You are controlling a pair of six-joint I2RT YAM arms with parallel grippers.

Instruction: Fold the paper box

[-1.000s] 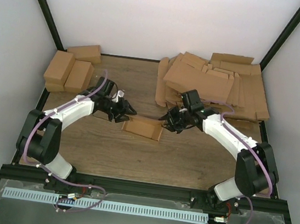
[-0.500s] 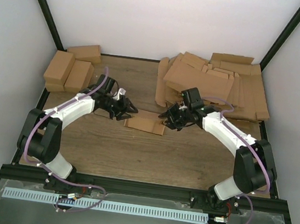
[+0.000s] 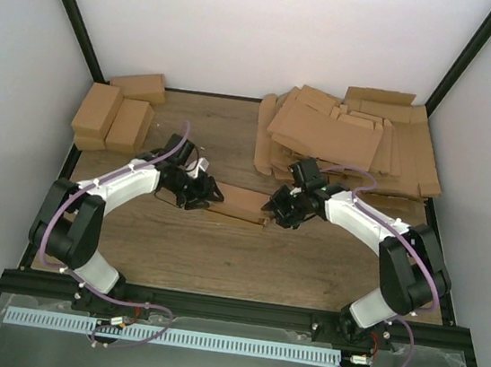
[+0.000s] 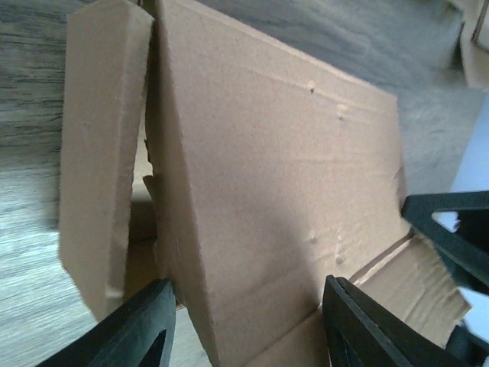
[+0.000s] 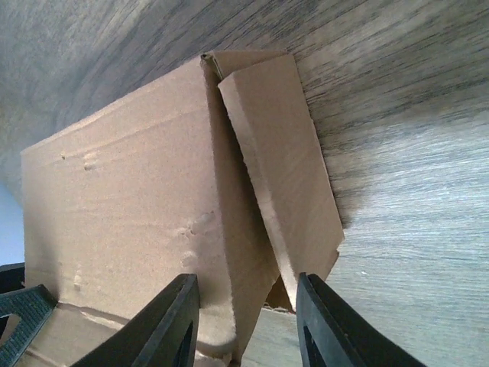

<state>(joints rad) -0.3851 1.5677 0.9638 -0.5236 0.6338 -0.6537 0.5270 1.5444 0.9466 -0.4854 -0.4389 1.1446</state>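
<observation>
The brown paper box (image 3: 241,202) lies on the wooden table between my two grippers, partly folded. My left gripper (image 3: 209,191) is at its left end. In the left wrist view the box's broad panel (image 4: 275,191) lies between my open fingers (image 4: 141,332), and a loose end flap (image 4: 99,160) hangs at the left. My right gripper (image 3: 275,207) is at the box's right end. In the right wrist view my open gripper (image 5: 248,321) straddles the box's side wall (image 5: 137,206) and a loose end flap (image 5: 279,168).
A heap of flat cardboard blanks (image 3: 351,139) lies at the back right. Three folded boxes (image 3: 114,112) stand at the back left. Black frame posts and white walls close the table on three sides.
Both grippers have opened wider at the box's ends. The box has gone from an open tray facing up to a nearly closed box with its panel folded down over the top.
</observation>
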